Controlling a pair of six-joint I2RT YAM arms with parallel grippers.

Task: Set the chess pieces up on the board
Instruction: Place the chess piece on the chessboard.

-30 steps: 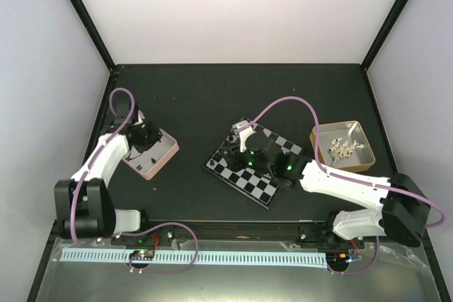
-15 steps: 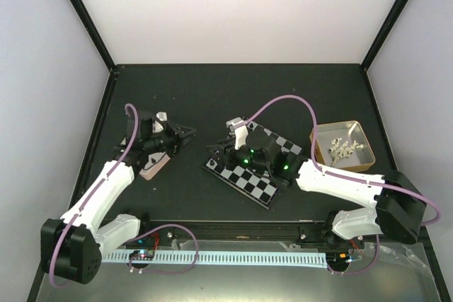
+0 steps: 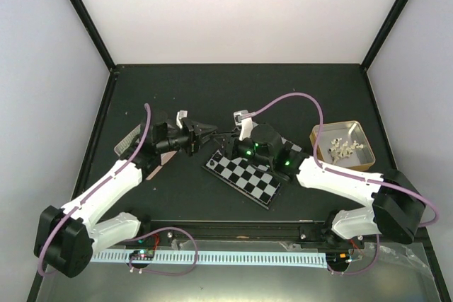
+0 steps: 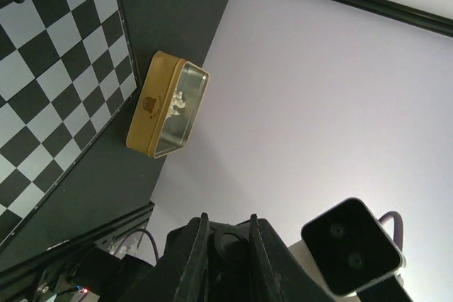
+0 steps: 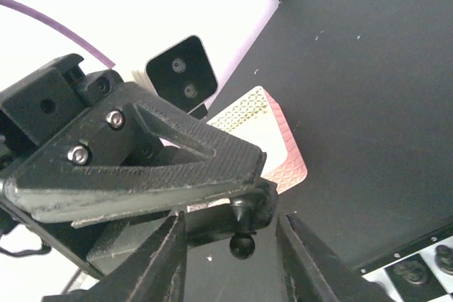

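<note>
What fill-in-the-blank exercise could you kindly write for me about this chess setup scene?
The gold rectangular metal tin holds only ___ chess pieces.
The left gripper is shut on one small ___ chess piece.
The right gripper has its jaws ___ on either side of that piece, not touching it.
Missing words: white; black; open.

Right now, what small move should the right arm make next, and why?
Probably close the right end effector on the black piece. The left end effector is clamped on one end of that piece, and its round end sits free between the right arm's fingers, which stand open on either side without touching it. Then the left could let go.
</note>
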